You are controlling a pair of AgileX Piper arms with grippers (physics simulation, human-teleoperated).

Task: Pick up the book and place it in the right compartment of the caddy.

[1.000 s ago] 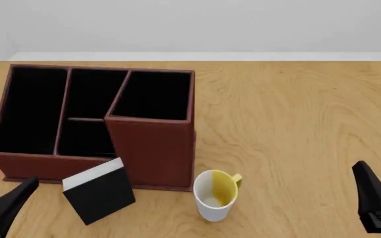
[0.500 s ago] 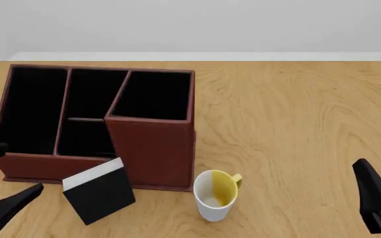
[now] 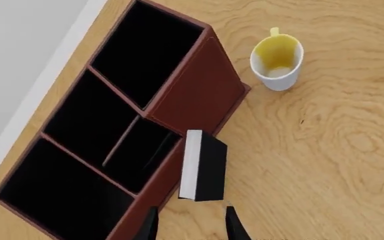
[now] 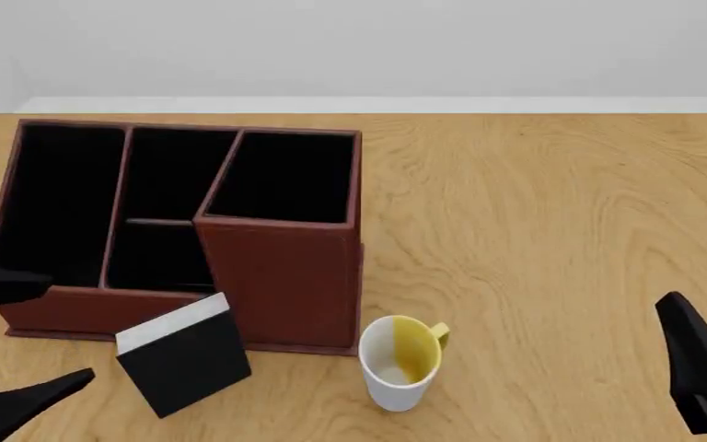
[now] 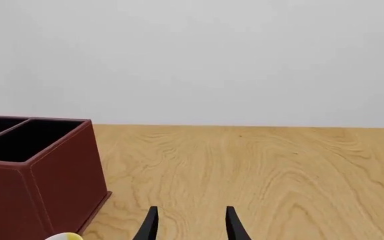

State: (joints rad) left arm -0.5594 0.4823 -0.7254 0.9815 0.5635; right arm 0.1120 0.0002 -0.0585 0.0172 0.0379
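- In front of the caddy [image 4: 181,230], the book [image 4: 184,354] is standing upright on the table [image 4: 550,230], touching the caddy's front wall, below the right compartment [image 4: 283,177].
- Beside the caddy's front corner, a mug [image 4: 399,362] is standing upright.
- The left gripper [image 4: 4,341] is hanging spread wide beside the book, holding nothing.
- The right gripper [image 5: 188,222] is hovering far from the caddy, fingers apart, empty.

Looks like a bare simulated desk setup, kinda office-ish: a light wood-grain table [image 4: 550,230] against a plain pale wall [image 5: 192,55], with a reddish-brown leather-look organiser box [image 4: 280,276] and a white mug with yellow inside [image 4: 399,362] sitting on it.
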